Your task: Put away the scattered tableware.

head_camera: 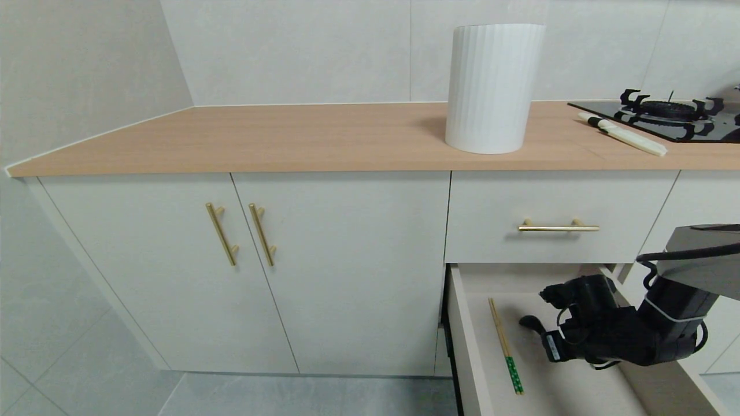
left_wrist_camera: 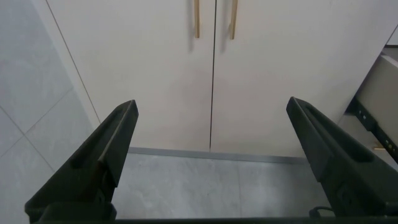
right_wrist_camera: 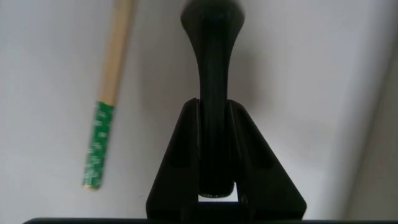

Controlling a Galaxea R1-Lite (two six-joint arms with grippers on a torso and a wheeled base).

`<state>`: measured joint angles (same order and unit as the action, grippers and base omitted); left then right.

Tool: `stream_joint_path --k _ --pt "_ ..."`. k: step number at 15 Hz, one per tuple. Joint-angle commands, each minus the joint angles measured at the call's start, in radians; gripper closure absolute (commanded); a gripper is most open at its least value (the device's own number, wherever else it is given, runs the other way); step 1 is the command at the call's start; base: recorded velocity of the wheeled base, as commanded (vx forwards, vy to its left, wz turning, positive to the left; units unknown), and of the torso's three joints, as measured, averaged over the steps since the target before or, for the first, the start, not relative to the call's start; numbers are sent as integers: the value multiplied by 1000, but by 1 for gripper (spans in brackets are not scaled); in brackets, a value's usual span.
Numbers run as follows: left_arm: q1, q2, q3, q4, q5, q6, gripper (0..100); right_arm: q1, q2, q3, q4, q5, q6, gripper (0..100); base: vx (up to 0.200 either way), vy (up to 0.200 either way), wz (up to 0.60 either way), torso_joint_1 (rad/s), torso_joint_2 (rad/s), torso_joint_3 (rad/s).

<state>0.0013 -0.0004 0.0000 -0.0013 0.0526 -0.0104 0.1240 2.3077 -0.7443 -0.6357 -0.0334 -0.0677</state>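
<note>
A black spoon [head_camera: 529,323] hangs low over the floor of the open lower drawer [head_camera: 464,329], and my right gripper [head_camera: 549,336] is shut on its handle. The right wrist view has the spoon's bowl [right_wrist_camera: 211,34] sticking out past the gripper [right_wrist_camera: 213,109], just above the pale drawer bottom. A pair of wooden chopsticks with green ends [head_camera: 504,348] lies in the drawer beside the spoon [right_wrist_camera: 104,118]. A long white utensil [head_camera: 622,134] rests on the counter by the stove. My left gripper [left_wrist_camera: 211,109] is open and holds nothing, facing the cabinet doors near the floor.
A tall white ribbed container [head_camera: 491,86] stands on the wooden counter [head_camera: 260,138]. A black gas stove [head_camera: 665,115] is at the far right. Above the open drawer is a shut drawer with a gold handle [head_camera: 558,228]. Double cabinet doors [head_camera: 231,271] are at the left.
</note>
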Motion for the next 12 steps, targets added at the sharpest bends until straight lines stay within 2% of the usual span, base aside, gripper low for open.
stream_joint_path --k 1,8,9,12 --pt "0 0 0 0 0 0 0 0 39 0 -4 -2 -1 100 0 0 0 0 0 0" --pt "0 0 0 0 0 0 0 0 38 -1 -4 -3 -1 100 0 0 0 0 0 0" --pt "0 0 0 0 0 0 0 0 38 -1 -4 -5 -1 0 0 0 0 0 0 0" --pt "0 0 0 0 1 0 0 0 38 -7 -2 -8 0 0 0 0 0 0 0 0"
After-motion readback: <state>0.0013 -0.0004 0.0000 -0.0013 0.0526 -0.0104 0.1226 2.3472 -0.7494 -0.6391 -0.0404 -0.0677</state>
